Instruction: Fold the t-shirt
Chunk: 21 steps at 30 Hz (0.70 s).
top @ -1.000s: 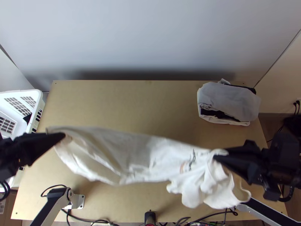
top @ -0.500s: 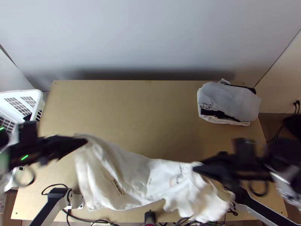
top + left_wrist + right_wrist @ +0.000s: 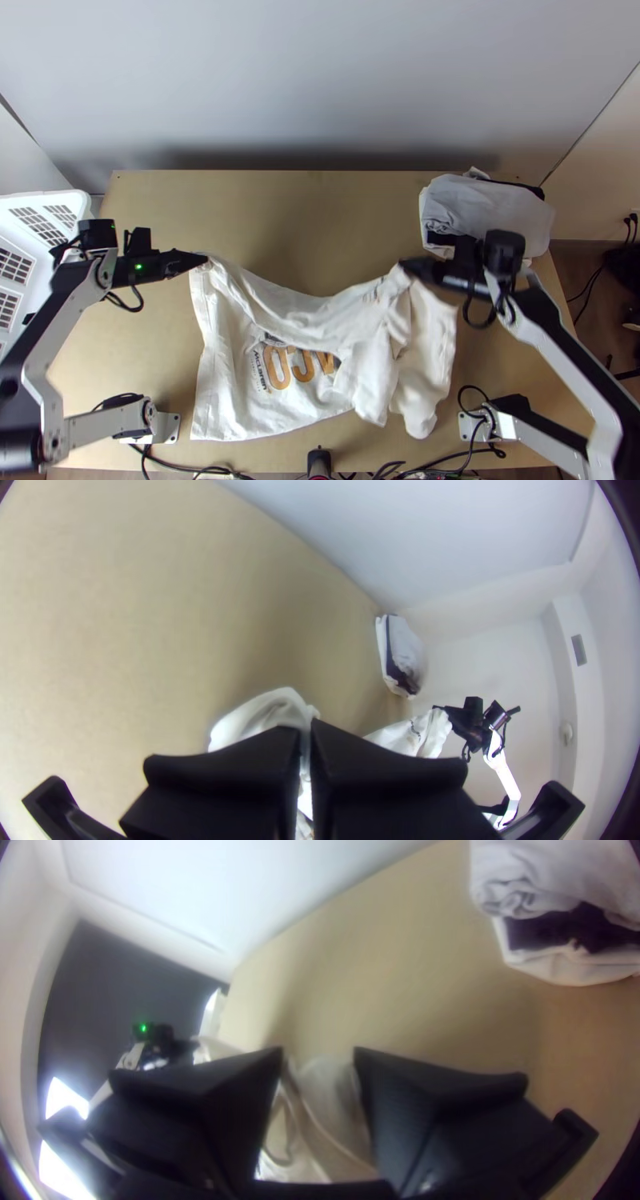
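In the top view my left gripper [image 3: 202, 258] is shut on an upper corner of the white t-shirt [image 3: 220, 376]. That side is spread toward the near edge, orange and dark print showing; the right side is bunched. My right gripper [image 3: 406, 266] is at the peak of the bunched side. From the left wrist, the shirt [image 3: 270, 710] runs in between the closed fingers of my left gripper [image 3: 306, 730]. In the right wrist view my right gripper [image 3: 319, 1057] is open, its fingers apart with loose shirt folds [image 3: 327, 1107] between them.
A stack of folded clothes [image 3: 488, 212] lies at the table's back right, just beyond my right gripper. At the left edge stands a white basket [image 3: 60, 200]. Bare wood [image 3: 264, 216] stretches behind the shirt. Cables run along the near edge.
Both grippers have moved toward the table's back and inward, the left one mostly rightward, carrying the shirt's upper edge along. The shirt's left part has come down flatter, with its print now visible.
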Each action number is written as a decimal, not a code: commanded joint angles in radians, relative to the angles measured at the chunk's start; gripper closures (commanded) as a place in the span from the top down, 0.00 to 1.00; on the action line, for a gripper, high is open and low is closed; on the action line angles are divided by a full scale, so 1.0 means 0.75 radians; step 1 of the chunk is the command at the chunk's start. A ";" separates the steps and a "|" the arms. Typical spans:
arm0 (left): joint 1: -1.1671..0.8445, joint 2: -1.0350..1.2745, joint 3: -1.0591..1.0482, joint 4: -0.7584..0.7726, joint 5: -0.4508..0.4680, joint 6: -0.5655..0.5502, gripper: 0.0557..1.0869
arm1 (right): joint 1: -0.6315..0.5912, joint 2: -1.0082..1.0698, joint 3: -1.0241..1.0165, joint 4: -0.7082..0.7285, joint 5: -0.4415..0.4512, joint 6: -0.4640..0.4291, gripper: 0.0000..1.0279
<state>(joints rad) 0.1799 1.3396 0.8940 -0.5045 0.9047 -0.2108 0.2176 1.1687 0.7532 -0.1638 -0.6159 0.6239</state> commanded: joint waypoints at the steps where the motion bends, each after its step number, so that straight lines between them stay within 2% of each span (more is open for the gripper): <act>1: 0.028 0.151 -0.057 0.137 -0.073 -0.063 0.03 | -0.190 0.262 0.129 0.081 0.169 0.078 0.95; 5: 0.026 0.083 -0.085 0.133 -0.071 -0.063 0.03 | -0.198 0.043 0.217 -0.027 0.173 0.070 0.94; 8: 0.016 0.040 -0.104 0.129 -0.069 -0.071 0.03 | -0.120 -0.028 0.417 -0.383 0.152 0.089 0.92; 10: 0.012 0.010 -0.114 0.127 -0.067 -0.081 0.03 | -0.073 -0.028 0.548 -0.665 0.060 0.148 0.92; 13: 0.004 -0.021 -0.124 0.127 -0.067 -0.095 0.03 | 0.078 -0.004 0.573 -0.974 0.040 0.162 0.92; 14: 0.002 -0.025 -0.126 0.127 -0.067 -0.095 0.03 | 0.107 -0.006 0.538 -1.023 0.040 0.160 0.92; 18: -0.011 -0.046 -0.141 0.125 -0.067 -0.101 0.03 | 0.131 -0.008 0.335 -1.013 0.038 0.162 0.95; 21: -0.017 -0.070 -0.145 0.125 -0.067 -0.108 0.03 | 0.100 0.039 0.198 -0.919 0.036 0.162 0.95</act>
<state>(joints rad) 0.1776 1.3224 0.7998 -0.4107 0.8547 -0.2810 0.2680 1.1687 1.0344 -0.8146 -0.5758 0.7353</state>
